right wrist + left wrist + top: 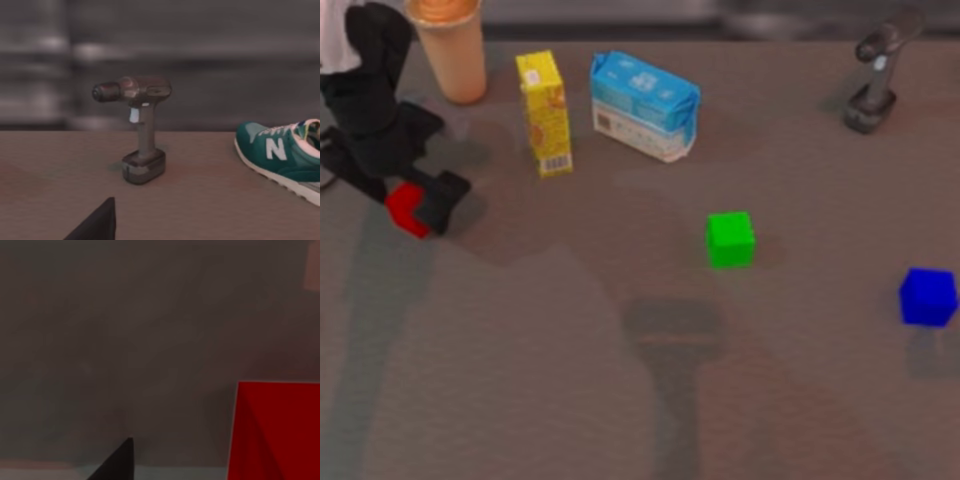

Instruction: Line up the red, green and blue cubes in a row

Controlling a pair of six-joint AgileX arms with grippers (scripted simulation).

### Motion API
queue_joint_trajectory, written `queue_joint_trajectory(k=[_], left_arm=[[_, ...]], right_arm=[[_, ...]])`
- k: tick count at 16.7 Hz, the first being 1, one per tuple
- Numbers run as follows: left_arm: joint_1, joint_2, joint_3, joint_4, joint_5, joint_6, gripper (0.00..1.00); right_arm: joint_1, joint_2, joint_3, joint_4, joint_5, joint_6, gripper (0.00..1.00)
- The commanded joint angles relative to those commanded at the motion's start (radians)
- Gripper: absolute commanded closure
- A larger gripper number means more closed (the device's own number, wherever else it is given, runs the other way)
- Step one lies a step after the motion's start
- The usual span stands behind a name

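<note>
Table (570,400): one flat, matte grey-brown surface with a faint woven grain, carrying everything below.
Left arm (370,100): one black jointed arm at the top view's left, reaching down to the table's left side.
Light-blue carton (645,103): one wide, soft-cornered pack with white print, lying near the far edge, just right of the yellow carton.
Cup (450,45): one smooth orange-tan cylinder at the far left corner.
Yellow carton (545,113): one tall, narrow box with a barcode at its near end.
Drill (873,75): one dark grey power drill standing on its battery base at the far right; also clear in the right wrist view (140,130).
Shoe (282,157): one teal trainer with a white sole and a white N, seen only in the right wrist view.
Cubes: three, plain, glossy, sharp-edged, equal in size.
Blue cube (928,297): at the right edge, well apart from the others.
Green cube (731,239): right of centre, alone.
Red cube (408,208): far left, between the black fingers; it fills a corner of the left wrist view (275,432).
Left gripper (415,205): not closed around the red cube, one fingertip well clear of its side.
Right gripper (97,225): only one dark fingertip shows; whether it is spread or closed cannot be told.
</note>
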Motion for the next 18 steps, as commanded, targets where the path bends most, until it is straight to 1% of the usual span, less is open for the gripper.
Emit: queue_joint_trajectory(k=[8,9,16,17,18], left_arm=[[0.0,0.0,0.0,0.0,0.0,0.0,0.98],[0.0,0.0,0.0,0.0,0.0,0.0,1.0],[0.0,0.0,0.0,0.0,0.0,0.0,1.0],[0.001,-0.033,0.005,-0.014,0.013,-0.008,1.0],[0.0,-0.034,0.008,-0.018,0.013,-0.007,1.0]], right_arm=[[0.0,0.0,0.0,0.0,0.0,0.0,0.0],[0.0,0.0,0.0,0.0,0.0,0.0,0.0],[0.0,0.0,0.0,0.0,0.0,0.0,0.0],[0.0,0.0,0.0,0.0,0.0,0.0,0.0],[0.0,0.0,0.0,0.0,0.0,0.0,0.0]])
